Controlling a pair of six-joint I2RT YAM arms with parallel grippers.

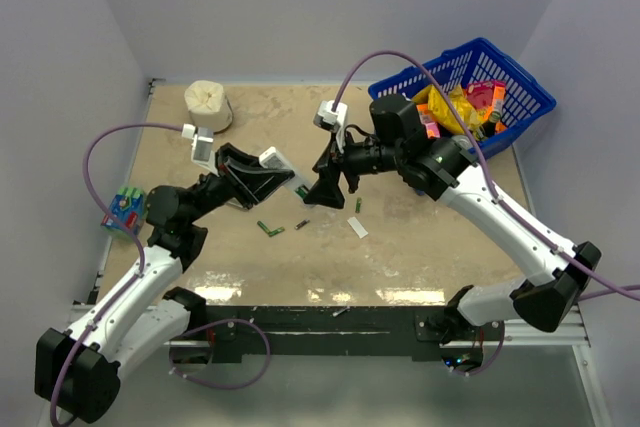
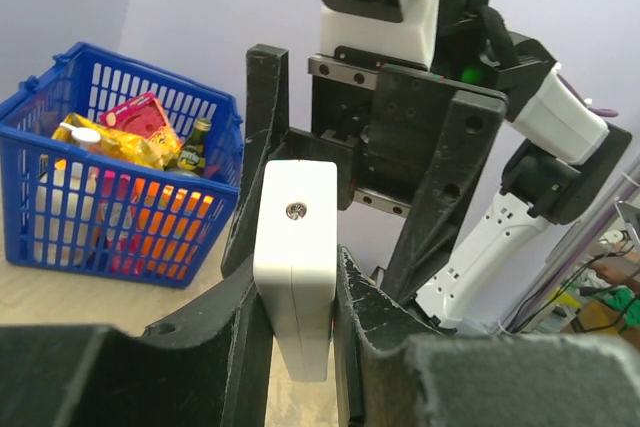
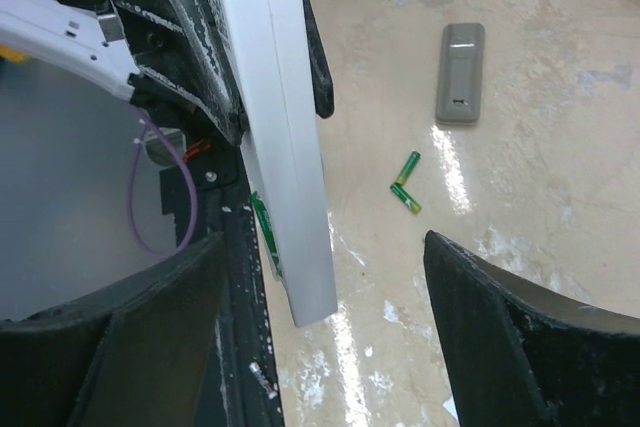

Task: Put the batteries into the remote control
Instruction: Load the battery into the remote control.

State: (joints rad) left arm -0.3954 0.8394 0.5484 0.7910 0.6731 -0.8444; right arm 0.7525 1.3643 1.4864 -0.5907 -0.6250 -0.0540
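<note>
My left gripper [image 1: 262,169] is shut on the white remote control [image 1: 273,159], holding it off the table; its pads clamp the two flat faces [image 2: 296,267]. One green battery [image 3: 265,232] sits in the remote's open side. My right gripper [image 1: 320,185] faces the left one, open, with its fingers [image 3: 520,337] wide on either side of the remote's free end [image 3: 285,167] and not touching it. Two green batteries [image 3: 407,183] lie in a V on the table, and a dark one [image 1: 302,224] lies nearby. A grey object [image 3: 461,72] lies flat beyond them.
A blue basket [image 1: 520,82] of snack packets stands at the back right. A shrink-wrapped block of green cells [image 1: 123,209] sits at the left edge. A pale roll [image 1: 208,105] stands at the back left, and a small white scrap [image 1: 357,228] lies near the middle.
</note>
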